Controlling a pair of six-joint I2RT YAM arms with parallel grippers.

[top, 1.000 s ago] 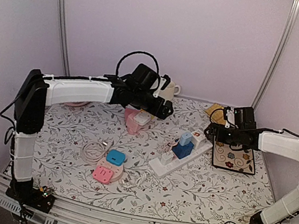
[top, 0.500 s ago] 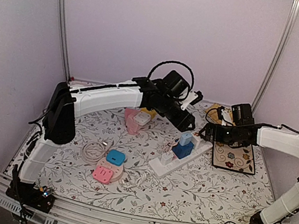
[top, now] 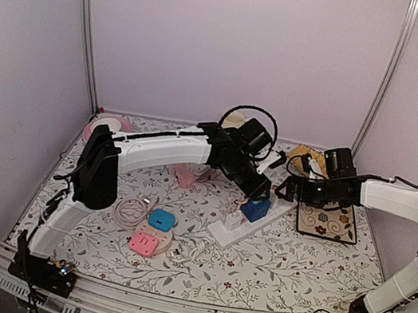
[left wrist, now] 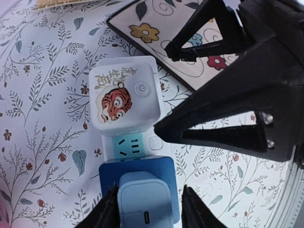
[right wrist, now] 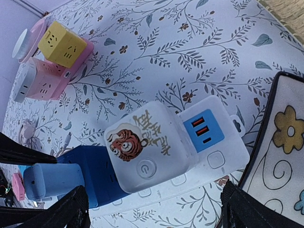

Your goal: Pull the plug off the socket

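A white power strip (top: 220,233) lies diagonally at mid-table. A dark blue cube adapter (left wrist: 166,166) sits in it, with a light blue plug (left wrist: 145,204) seated on top of the adapter. My left gripper (left wrist: 149,190) straddles that plug: the left finger touches its side, while a narrow gap shows at the right finger. In the top view the left gripper (top: 258,191) hangs right over the blue adapter (top: 255,209). My right gripper (right wrist: 154,187) is open at the strip's far end, its fingers either side of a white tiger-print cube (right wrist: 142,142).
A pink socket block with a yellow cube (right wrist: 52,61) stands behind the strip. A floral mat (top: 327,220) lies at the right. A coiled white cable (top: 131,209), a blue device (top: 161,219) and a pink one (top: 143,242) lie front left.
My left arm has swung right, from the pink socket block to the power strip, and its jaws have narrowed round the light blue plug. The right gripper has barely moved.
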